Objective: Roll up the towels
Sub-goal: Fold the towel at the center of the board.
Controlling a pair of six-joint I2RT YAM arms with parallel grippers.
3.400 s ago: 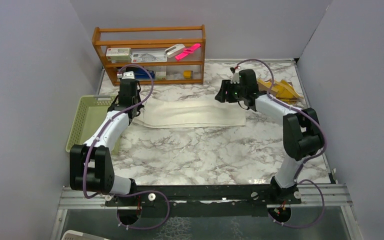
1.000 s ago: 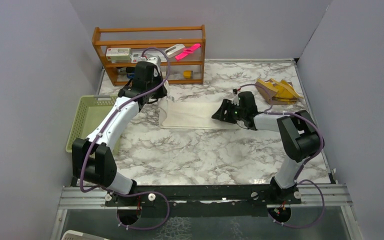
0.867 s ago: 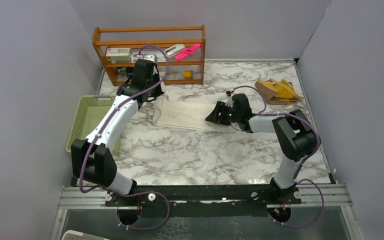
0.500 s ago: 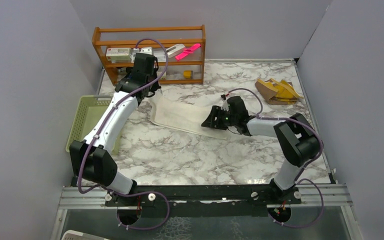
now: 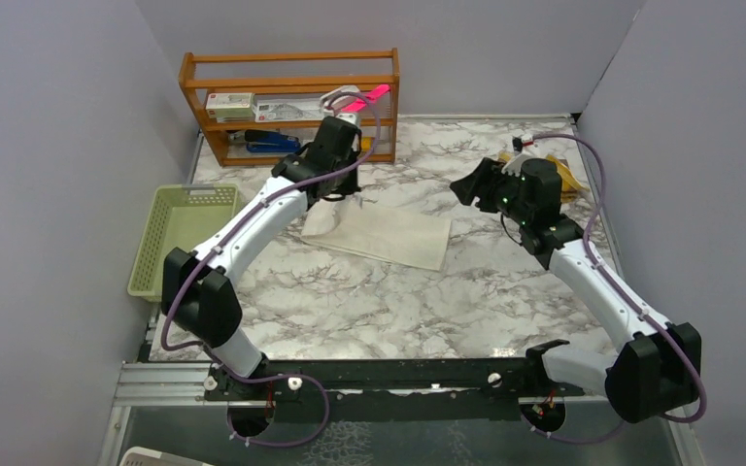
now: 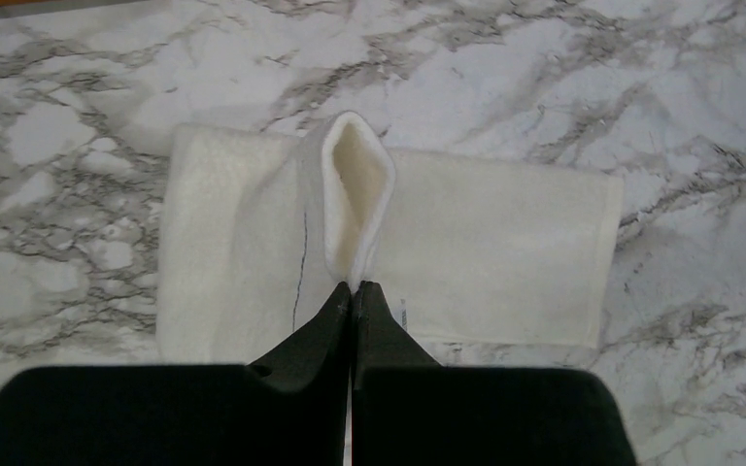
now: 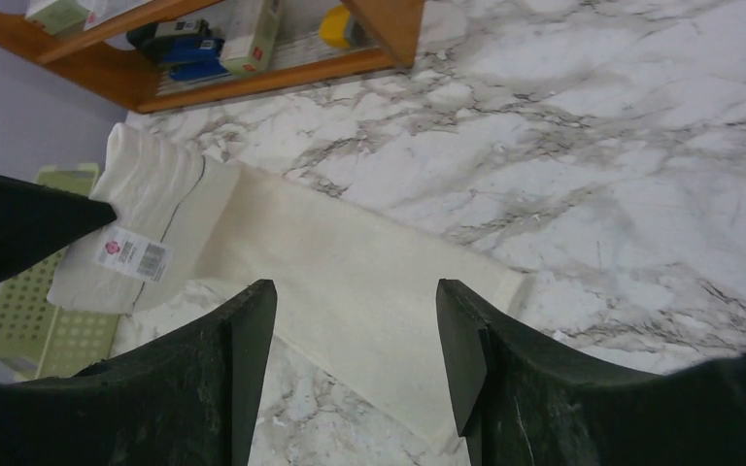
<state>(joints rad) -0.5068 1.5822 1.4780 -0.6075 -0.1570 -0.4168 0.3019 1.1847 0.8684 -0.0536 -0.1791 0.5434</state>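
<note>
The white towel (image 5: 386, 234) lies folded on the marble table, shorter than its full length. My left gripper (image 5: 336, 196) is shut on a raised fold (image 6: 355, 199) at the towel's far left end and holds it up; in the left wrist view the jaws (image 6: 354, 288) pinch the cloth, with the rest of the towel (image 6: 505, 248) flat below. My right gripper (image 5: 467, 186) is open and empty, above and right of the towel's right end (image 7: 350, 257). The mustard-yellow towel (image 5: 570, 178) lies at the back right, mostly hidden behind my right wrist.
A wooden shelf (image 5: 291, 102) with small boxes stands at the back left and also shows in the right wrist view (image 7: 253, 83). A pale green basket (image 5: 180, 233) sits at the left table edge. A paper label (image 7: 132, 254) hangs on the towel's left end.
My left gripper has carried the towel's left end rightward, folding the towel shorter. My right gripper has left the towel's right end and drawn back up and to the right, open.
</note>
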